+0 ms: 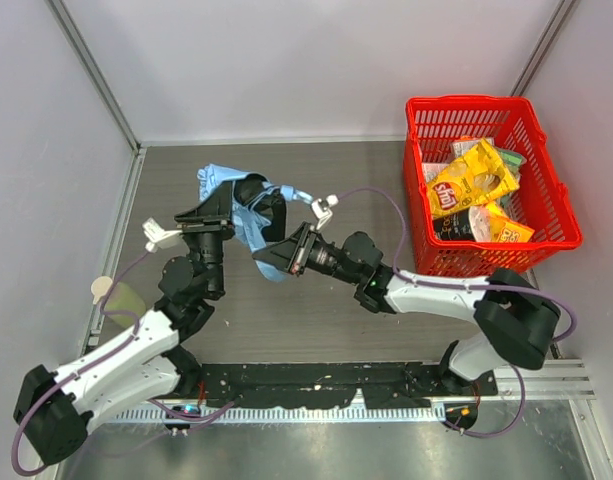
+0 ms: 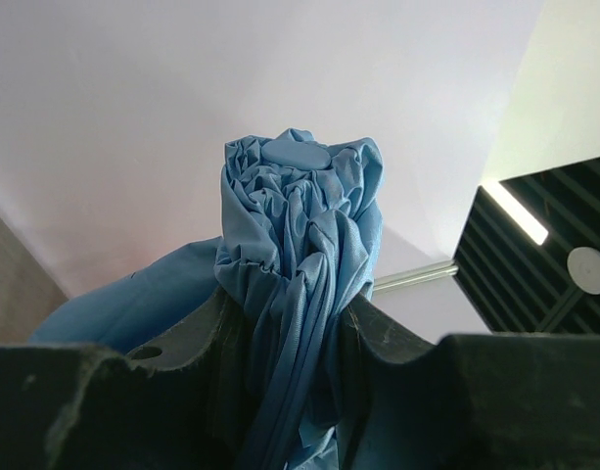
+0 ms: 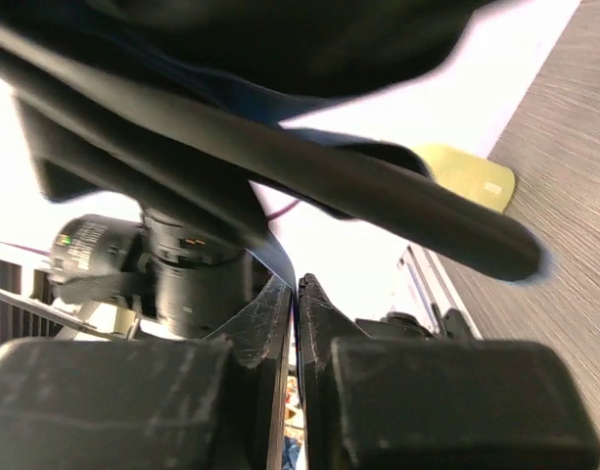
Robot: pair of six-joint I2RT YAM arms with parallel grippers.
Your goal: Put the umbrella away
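The umbrella (image 1: 218, 181) is a bunched light-blue fabric bundle held above the grey table, left of centre. My left gripper (image 1: 244, 208) is shut on its upper part; in the left wrist view the gathered fabric (image 2: 300, 196) rises out from between the two black fingers (image 2: 295, 333). My right gripper (image 1: 276, 256) comes in from the right and is pinched shut on the lower hanging end of the fabric. In the right wrist view its jaws (image 3: 297, 284) are almost touching, with a thin dark-blue strip of fabric (image 3: 276, 258) between them. The shaft and handle are hidden.
A red plastic basket (image 1: 466, 102) with a yellow chip bag (image 1: 468, 180) and other snack packs stands at the back right. A pale green object (image 1: 126, 298) lies by the left wall. Metal rails run along the left wall and the near edge.
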